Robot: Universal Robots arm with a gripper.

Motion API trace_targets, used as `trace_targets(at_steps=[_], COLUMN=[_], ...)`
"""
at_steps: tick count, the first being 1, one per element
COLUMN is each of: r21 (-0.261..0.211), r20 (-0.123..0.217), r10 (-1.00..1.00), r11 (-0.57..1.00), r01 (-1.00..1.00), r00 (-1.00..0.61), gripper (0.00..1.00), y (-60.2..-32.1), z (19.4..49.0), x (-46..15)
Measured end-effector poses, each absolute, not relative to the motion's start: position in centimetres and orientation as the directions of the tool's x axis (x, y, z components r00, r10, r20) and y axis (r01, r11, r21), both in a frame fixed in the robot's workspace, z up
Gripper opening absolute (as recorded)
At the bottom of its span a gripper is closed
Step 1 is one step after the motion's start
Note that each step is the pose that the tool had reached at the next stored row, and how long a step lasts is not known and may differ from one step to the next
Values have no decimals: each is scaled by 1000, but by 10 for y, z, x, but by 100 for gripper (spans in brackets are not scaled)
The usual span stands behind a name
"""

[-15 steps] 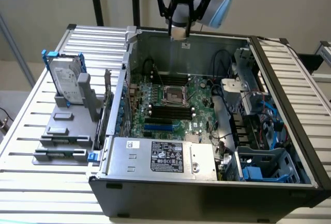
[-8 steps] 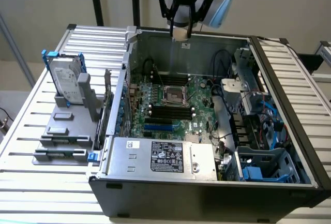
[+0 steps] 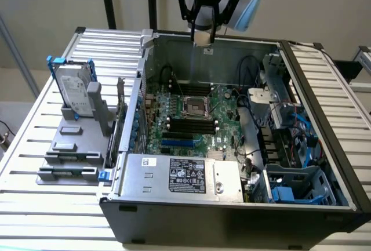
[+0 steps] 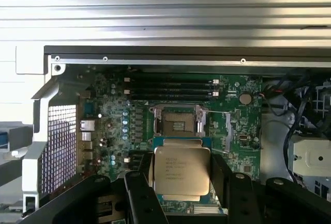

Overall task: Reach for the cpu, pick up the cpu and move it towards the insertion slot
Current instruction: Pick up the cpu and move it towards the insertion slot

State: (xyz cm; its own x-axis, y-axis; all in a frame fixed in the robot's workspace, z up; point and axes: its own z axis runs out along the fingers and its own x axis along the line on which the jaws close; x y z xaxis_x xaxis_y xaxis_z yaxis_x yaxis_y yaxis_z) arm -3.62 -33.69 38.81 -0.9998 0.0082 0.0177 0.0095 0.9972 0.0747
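open computer case (image 3: pixel 324 164) holds green motherboard (image 3: pixel 223 109) | insertion slot (image 4: pixel 178 122) at motherboard's centre, empty | gripper (image 4: pixel 181 182) pinches cpu (image 4: pixel 182 169), metal top facing camera, flat, above motherboard

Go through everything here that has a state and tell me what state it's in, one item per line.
gripper: shut on the cpu, held above the open case.
cpu: gripped, metal top facing the wrist camera, not yet seated.
insertion slot: open and empty, frame up.
computer case: lying on its side, cover off.
hard drive: standing upright in the grey holder outside the case.
memory slots: look unfilled.
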Motion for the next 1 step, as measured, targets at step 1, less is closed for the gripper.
trace_targets(at_steps=[1], r21=[75], r20=[18], r10=[8], r11=[997], r01=[9], r00=[-1000], gripper=[55], y=[-337], z=[388], x=[-36])
